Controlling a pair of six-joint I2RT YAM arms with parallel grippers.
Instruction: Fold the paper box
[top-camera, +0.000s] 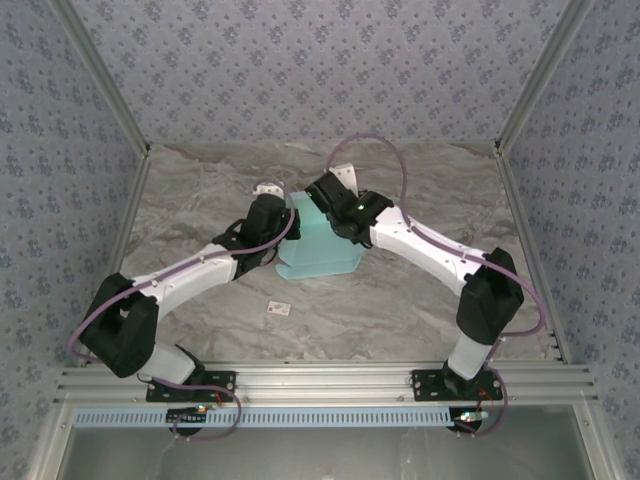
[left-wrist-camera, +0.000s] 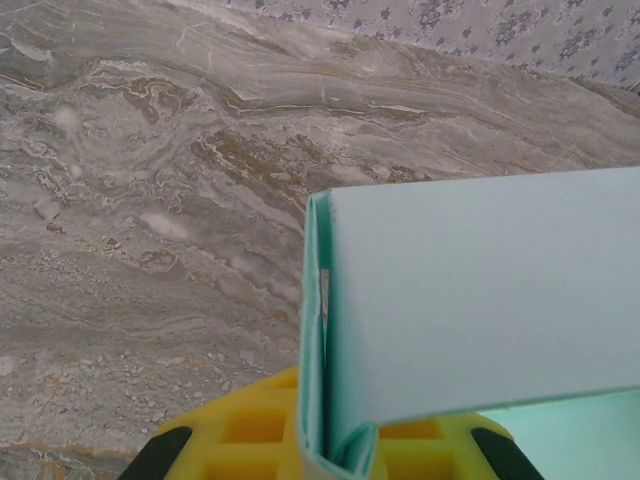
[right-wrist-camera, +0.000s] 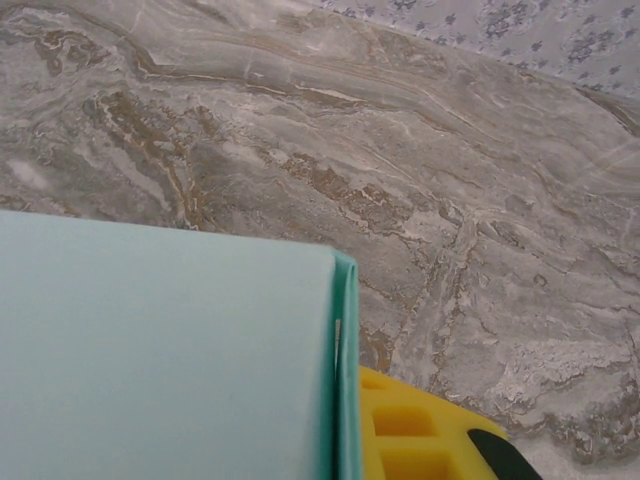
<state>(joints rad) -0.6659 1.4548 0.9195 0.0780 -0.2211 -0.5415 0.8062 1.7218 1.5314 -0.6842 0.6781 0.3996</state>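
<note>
The paper box (top-camera: 322, 248) is mint card, half folded, standing on the marble table between both arms. My left gripper (top-camera: 287, 215) holds its left side. In the left wrist view the box's doubled wall (left-wrist-camera: 312, 330) runs down between the yellow fingers (left-wrist-camera: 245, 430), with a panel (left-wrist-camera: 480, 290) bent off to the right; the left gripper (left-wrist-camera: 335, 458) is shut on that wall. My right gripper (top-camera: 328, 200) holds the box's far right edge. In the right wrist view a folded edge (right-wrist-camera: 345, 360) lies against one yellow finger (right-wrist-camera: 415, 440); the panel (right-wrist-camera: 160, 350) hides the other finger.
A tiny white tag with a red mark (top-camera: 279, 309) lies on the table in front of the box. Grey marble tabletop (top-camera: 420, 300) spreads all round, bounded by patterned walls and metal corner posts (top-camera: 530, 90).
</note>
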